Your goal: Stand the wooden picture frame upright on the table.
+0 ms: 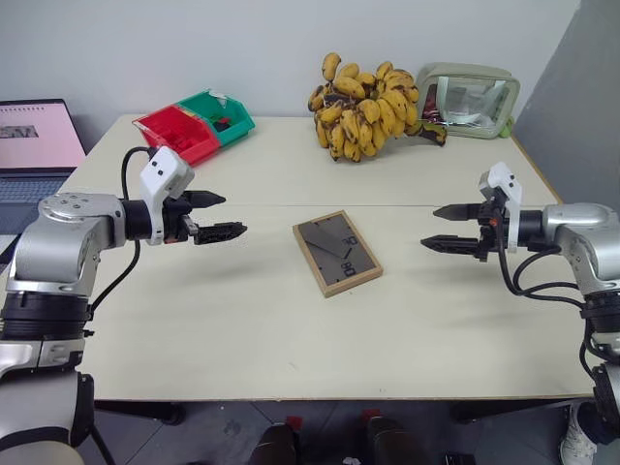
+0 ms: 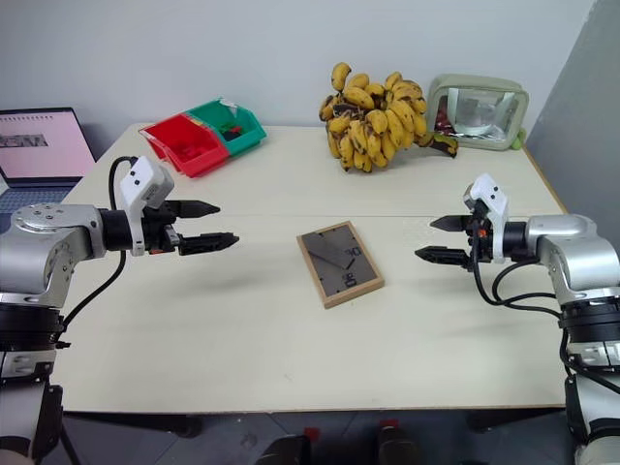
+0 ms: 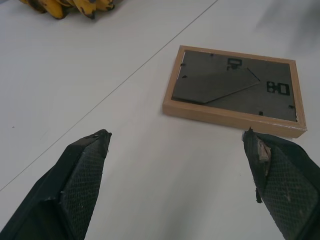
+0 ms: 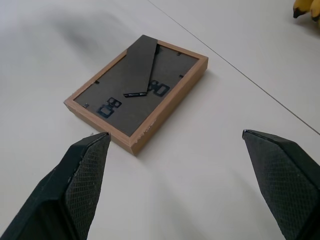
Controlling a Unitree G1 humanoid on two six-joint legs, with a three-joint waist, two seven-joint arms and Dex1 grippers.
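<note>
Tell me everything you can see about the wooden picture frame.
The wooden picture frame is a small rectangle of light wood. It lies flat and face down on the table, just before the seam, showing a dark grey back panel with a folded stand and printed marks. It lies askew between both open pincers; nothing touches it.

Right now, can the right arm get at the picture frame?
Probably yes. The wooden picture frame lies flat, back panel up, on bare table between the arms. The right pincer is open, pointed toward it, and nothing stands between them. The bananas sit far behind.
</note>
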